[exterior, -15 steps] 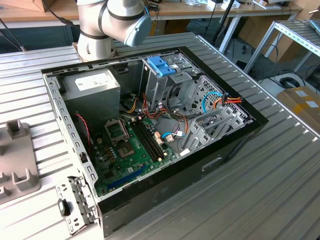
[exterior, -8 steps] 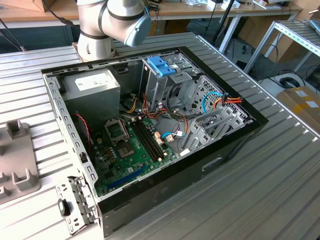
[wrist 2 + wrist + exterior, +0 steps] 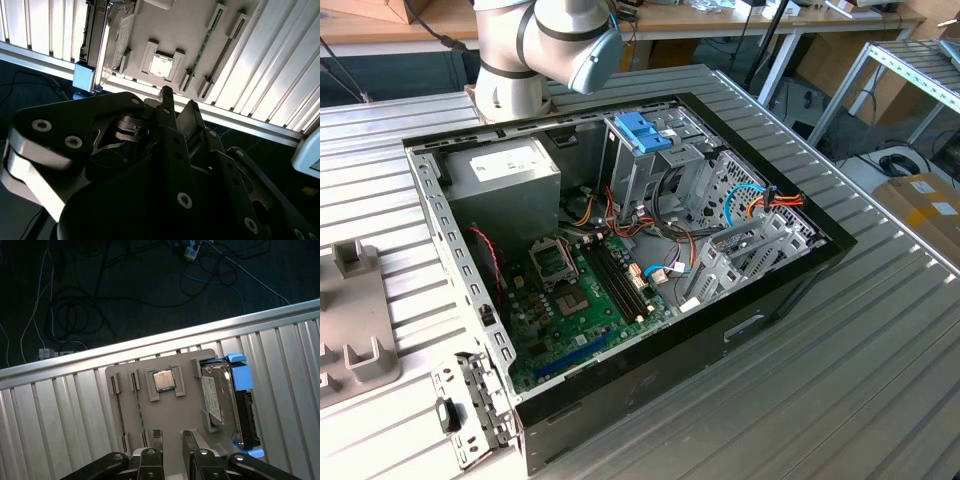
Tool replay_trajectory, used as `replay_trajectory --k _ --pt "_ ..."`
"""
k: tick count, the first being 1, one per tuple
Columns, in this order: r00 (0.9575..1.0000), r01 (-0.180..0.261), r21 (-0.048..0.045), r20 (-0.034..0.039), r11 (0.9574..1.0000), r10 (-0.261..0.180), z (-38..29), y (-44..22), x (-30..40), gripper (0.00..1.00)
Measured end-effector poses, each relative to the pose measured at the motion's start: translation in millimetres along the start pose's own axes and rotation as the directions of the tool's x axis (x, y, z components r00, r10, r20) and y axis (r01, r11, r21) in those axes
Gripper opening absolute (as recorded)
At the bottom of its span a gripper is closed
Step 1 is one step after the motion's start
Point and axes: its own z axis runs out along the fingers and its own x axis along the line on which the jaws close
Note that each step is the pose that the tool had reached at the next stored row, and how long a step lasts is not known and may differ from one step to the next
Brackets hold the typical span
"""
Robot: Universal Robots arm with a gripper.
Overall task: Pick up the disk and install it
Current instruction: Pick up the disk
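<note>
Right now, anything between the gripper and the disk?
Nothing visible. In the first wrist view the gripper, open and empty, hangs over the grey tray; the disk stands on edge in its slot at the tray's side, uncovered. The chip lies in a separate pocket.

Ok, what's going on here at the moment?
The arm's tool hangs over the grey tray near the edge of the table, empty, with its fingers apart. The disk stands on edge in its slot on that tray, off to one side of the tool and not yet picked up. A processor chip sits in the recess next to it. In the exterior view the open computer case lies on the table.
</note>
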Motion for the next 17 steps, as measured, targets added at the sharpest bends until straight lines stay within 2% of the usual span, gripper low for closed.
replay_trajectory --k 9,13,17 --pt "1.0 0.004 -0.0002 -0.0002 1.0 -0.004 0.0 0.0 0.0 0.31" --pt "1.0 0.004 -0.0001 -0.0002 1.0 -0.004 0.0 0.0 0.0 0.56" --pt "1.0 0.005 -0.0001 -0.0002 1.0 -0.005 0.0 0.0 0.0 0.56"
